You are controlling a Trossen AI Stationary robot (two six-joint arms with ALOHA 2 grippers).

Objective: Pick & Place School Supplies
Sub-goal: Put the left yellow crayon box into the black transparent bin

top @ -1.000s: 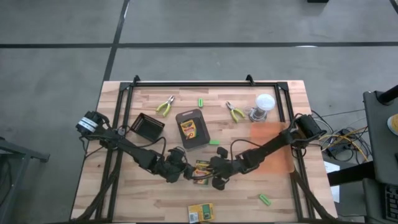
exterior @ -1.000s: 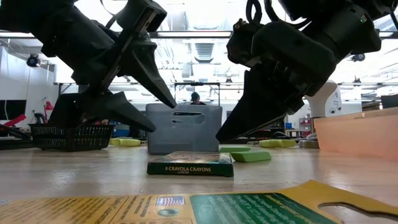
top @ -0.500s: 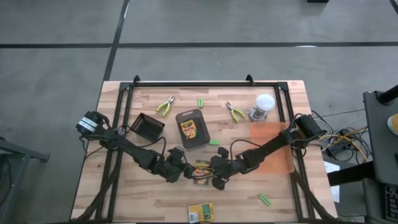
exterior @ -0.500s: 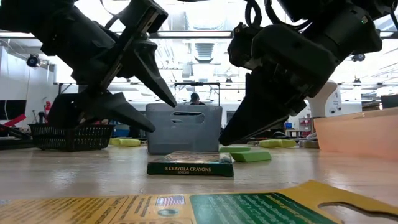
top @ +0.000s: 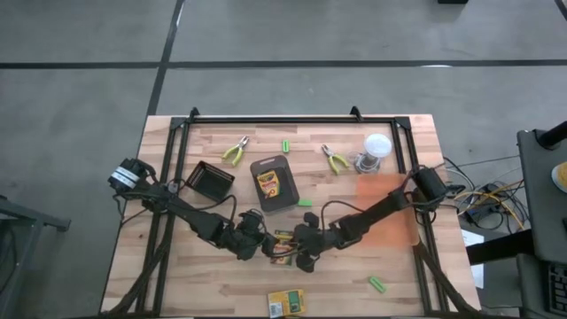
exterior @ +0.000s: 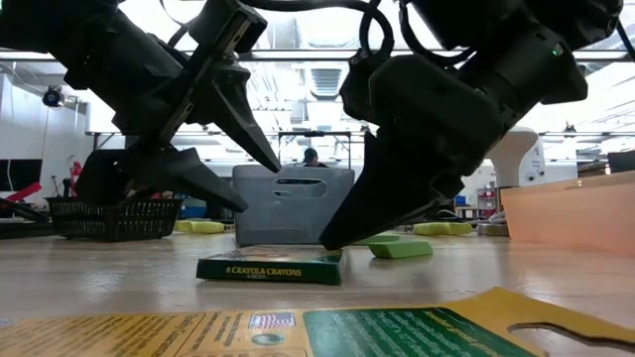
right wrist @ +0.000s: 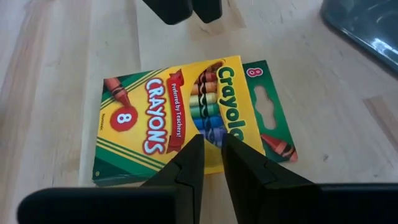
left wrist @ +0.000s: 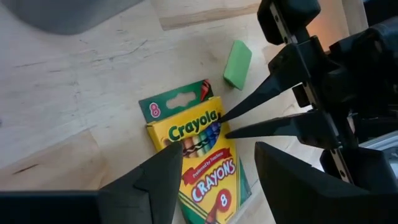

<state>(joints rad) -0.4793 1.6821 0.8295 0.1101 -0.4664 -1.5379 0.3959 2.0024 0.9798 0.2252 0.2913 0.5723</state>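
Crayon box (top: 282,242) flat beside right gripper (top: 302,249), fingers together, tips at box edge; left gripper (top: 262,245) apart opposite; nudge gently, then straddle box squarely

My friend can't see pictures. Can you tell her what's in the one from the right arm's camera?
A flat yellow-and-green Crayola crayon box lies face up on the pale wooden table, with the right gripper, its two dark fingers nearly shut, poised at the box's near edge. The left gripper's dark fingers show beyond the box, and a dark grey tray's corner peeks in.
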